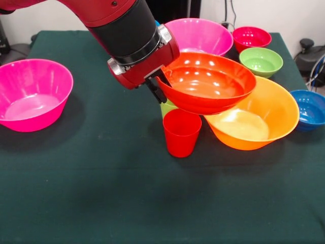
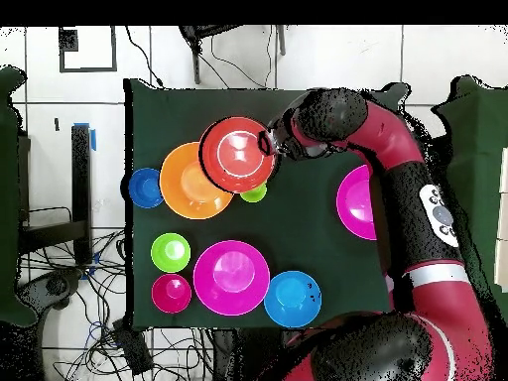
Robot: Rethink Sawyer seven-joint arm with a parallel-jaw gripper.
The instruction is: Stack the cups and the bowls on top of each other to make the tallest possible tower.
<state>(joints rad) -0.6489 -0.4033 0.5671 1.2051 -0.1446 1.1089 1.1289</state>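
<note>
The gripper is closed on the near-left rim of the red-orange bowl, with a dark finger showing outside the wall; it holds the bowl tilted in the air, clear of the green table; the bowl hangs above the red cup and over the left edge of the big orange bowl, and whether it touches either cannot be told; the red cup stands upright, mouth up, just left of the orange bowl; the lime green cup stands right behind it, mostly hidden under the held bowl, seen from overhead as a small green round at that bowl's edge; one big pink bowl sits alone at the left of the table, well apart from the rest; the second pink bowl stands behind the held one, with the small magenta-red bowl and the green bowl to its right; the dark blue bowl sits beside the orange bowl's right side; the light blue bowl shows fully only from overhead, just beside the second pink bowl; all the standing bowls are mouth up, none nested in another.
</note>
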